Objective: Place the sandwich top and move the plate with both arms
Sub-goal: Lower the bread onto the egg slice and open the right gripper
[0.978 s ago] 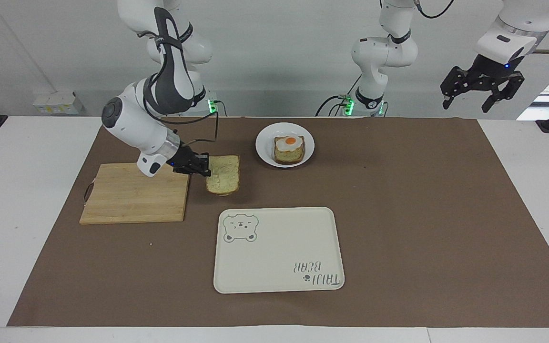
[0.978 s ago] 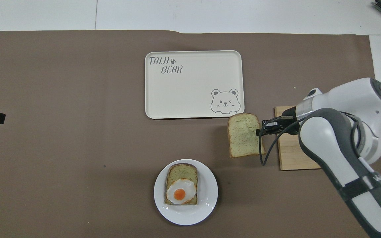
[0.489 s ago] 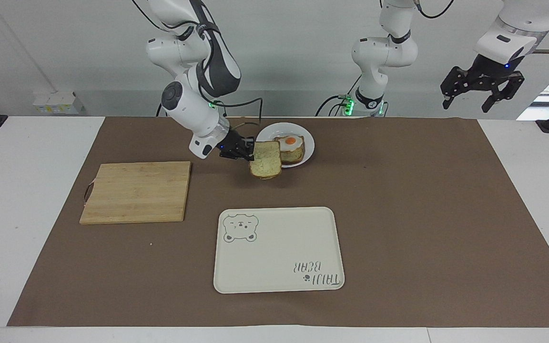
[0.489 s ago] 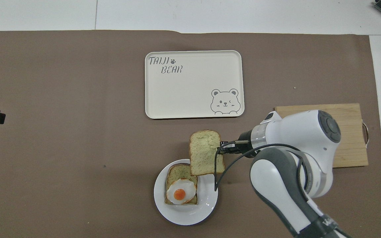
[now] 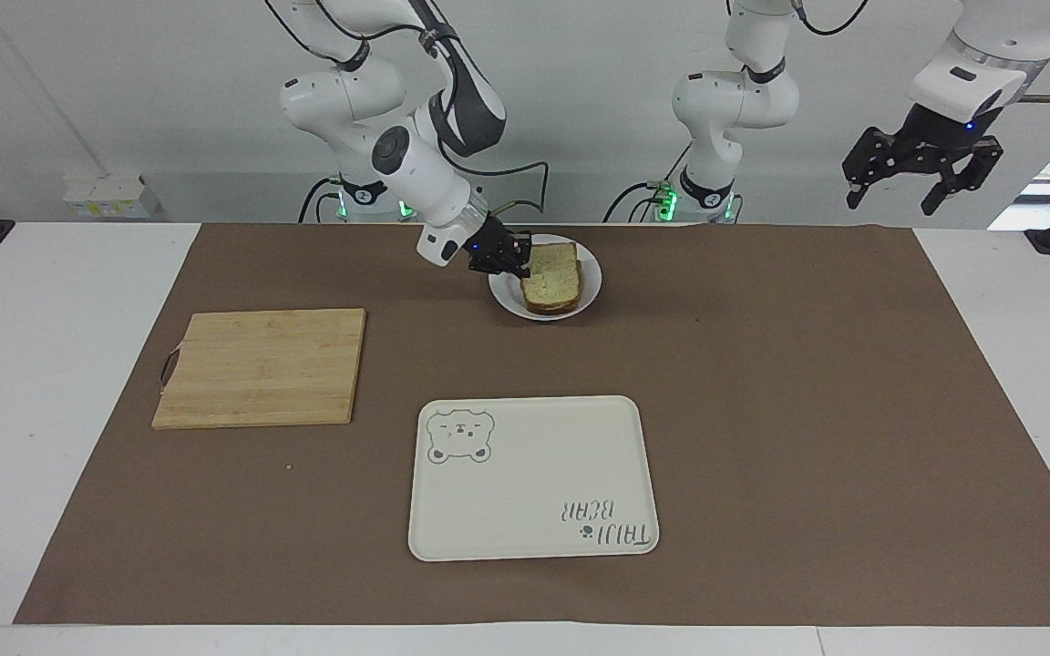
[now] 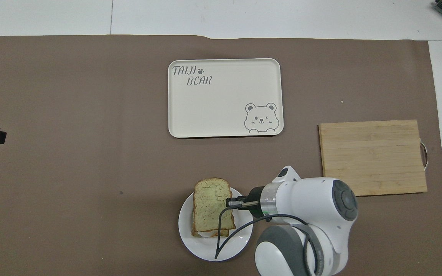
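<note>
Brown mat (image 5: 762, 410): right gripper (image 5: 514, 262) pinches the crusty sandwich top (image 5: 551, 276) over the glossy plate (image 5: 590, 284); only the facing view shows the left gripper (image 5: 921, 182) spread wide.

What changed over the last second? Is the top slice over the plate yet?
Yes. The right gripper, shut on the top slice, carried it from beside the cutting board to over the plate, where it now covers the egg slice; it has not let go. The left gripper stayed raised and open at its end of the table. Plate, tray and board did not move.
</note>
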Robot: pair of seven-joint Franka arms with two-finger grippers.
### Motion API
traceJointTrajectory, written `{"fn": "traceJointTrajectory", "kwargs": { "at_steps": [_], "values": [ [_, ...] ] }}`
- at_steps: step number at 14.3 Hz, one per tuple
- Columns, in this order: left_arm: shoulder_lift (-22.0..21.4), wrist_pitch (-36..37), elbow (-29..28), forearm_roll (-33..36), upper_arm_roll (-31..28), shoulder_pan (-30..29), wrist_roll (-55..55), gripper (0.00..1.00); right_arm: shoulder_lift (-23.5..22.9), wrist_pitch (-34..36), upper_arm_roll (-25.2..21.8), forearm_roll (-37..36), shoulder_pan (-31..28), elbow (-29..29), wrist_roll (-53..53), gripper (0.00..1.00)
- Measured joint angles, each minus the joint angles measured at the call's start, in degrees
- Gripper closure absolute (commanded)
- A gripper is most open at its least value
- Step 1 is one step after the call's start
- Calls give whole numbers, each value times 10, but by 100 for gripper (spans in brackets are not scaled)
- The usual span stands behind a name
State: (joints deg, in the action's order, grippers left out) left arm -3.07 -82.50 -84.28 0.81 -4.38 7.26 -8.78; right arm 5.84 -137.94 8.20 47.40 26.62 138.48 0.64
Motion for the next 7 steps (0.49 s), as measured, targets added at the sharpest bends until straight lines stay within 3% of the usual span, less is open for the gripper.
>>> {"fn": "traceJointTrajectory", "kwargs": {
  "at_steps": [6, 7],
  "values": [
    [0, 0, 0, 0, 0, 0, 0, 0, 1, -12, 0, 10, 17, 39, 1, 97],
    [0, 0, 0, 0, 0, 0, 0, 0, 1, -14, 0, 10, 17, 40, 11, 43]
  ]
}}
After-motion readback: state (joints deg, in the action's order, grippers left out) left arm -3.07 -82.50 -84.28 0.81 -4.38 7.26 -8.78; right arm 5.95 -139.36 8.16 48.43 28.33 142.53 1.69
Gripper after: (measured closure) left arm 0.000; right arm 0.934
